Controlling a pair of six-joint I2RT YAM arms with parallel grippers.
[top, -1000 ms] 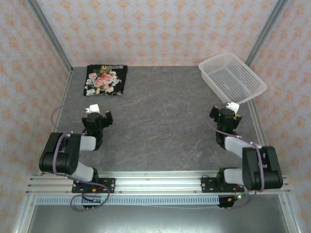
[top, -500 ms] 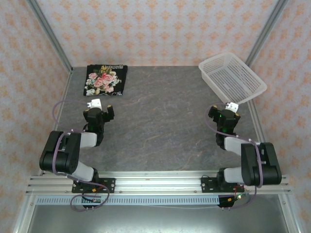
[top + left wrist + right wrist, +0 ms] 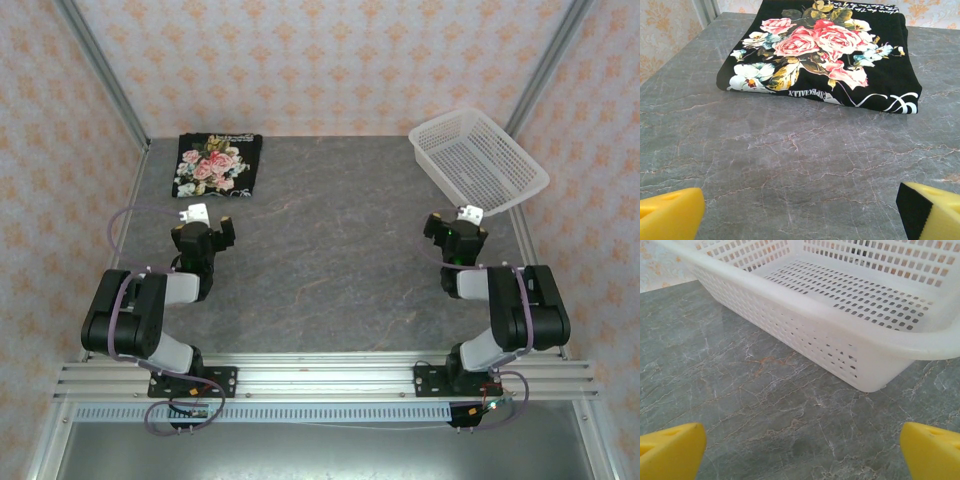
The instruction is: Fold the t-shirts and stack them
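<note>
A black t-shirt is seen folded into a compact rectangle and laid flat on the grey surface, at the upper left of the top view. The pink-red rose print and small white lettering are turned upward.

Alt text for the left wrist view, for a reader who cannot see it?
A folded black t-shirt with a pink rose print and white lettering lies on the grey marbled table, ahead of the open left hand. The hand's two yellow fingertips sit at the bottom corners, wide apart, nothing between them.
</note>
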